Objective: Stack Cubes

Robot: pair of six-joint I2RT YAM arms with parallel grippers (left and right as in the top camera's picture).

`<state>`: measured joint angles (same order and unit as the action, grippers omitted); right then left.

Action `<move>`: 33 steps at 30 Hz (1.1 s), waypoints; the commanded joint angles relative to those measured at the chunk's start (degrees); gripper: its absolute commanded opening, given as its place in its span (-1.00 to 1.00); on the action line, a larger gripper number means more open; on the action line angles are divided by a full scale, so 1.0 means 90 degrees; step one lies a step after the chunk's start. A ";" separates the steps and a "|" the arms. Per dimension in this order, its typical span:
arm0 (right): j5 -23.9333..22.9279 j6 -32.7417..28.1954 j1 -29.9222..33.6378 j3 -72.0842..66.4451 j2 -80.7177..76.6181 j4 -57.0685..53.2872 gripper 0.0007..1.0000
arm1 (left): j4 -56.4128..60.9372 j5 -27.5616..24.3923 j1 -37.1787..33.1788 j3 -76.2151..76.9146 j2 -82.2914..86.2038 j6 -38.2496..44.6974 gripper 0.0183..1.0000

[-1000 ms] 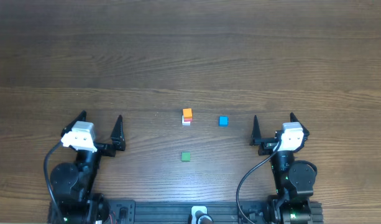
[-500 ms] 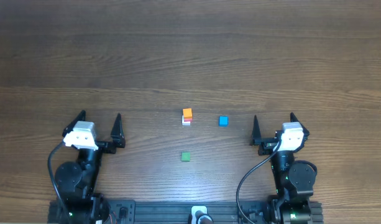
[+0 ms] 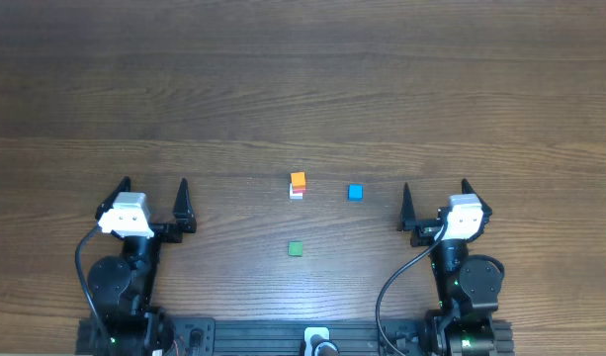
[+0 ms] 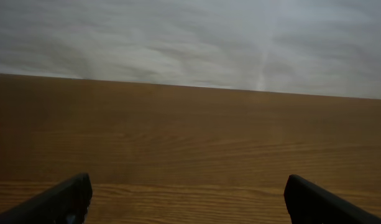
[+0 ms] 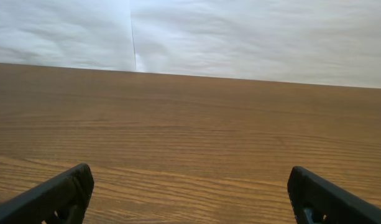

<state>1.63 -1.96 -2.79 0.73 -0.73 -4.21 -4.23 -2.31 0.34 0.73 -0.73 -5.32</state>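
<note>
In the top view an orange cube [image 3: 299, 180] sits on a red-and-white cube [image 3: 297, 194] near the table's middle. A blue cube [image 3: 355, 192] lies just right of that stack. A green cube [image 3: 296, 249] lies nearer the arms, below the stack. My left gripper [image 3: 152, 191] stands open at the left, well away from the cubes, holding nothing. My right gripper [image 3: 434, 192] stands open at the right, a short way right of the blue cube, also holding nothing. Both wrist views show open fingers [image 4: 59, 200] [image 5: 53, 193] over bare wood.
The wooden table [image 3: 303, 89] stretches wide beyond the cubes. A pale wall [image 5: 240, 37] rises behind the table's far edge in the wrist views. The arm bases and a black rail [image 3: 303, 336] sit along the near edge.
The left gripper has shifted slightly to the left and turned a little. The right arm and the cubes have not moved.
</note>
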 commanded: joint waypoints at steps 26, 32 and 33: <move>0.1574 0.1137 -0.0034 -0.0022 -0.0056 0.1246 0.98 | -0.0005 0.0097 -0.0022 -0.0046 0.0051 0.0117 1.00; 0.2664 0.1190 -0.0034 0.0695 -0.0962 0.1343 0.99 | -0.0005 0.0097 -0.0022 -0.0046 0.0051 0.0117 1.00; 0.2820 0.1192 -0.0034 0.0865 -0.1209 0.1343 0.98 | -0.0005 0.0097 -0.0022 -0.0046 0.0051 0.0117 1.00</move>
<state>18.96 7.46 -2.76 2.85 -6.50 7.49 -4.25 -1.91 0.34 0.73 -0.73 -5.32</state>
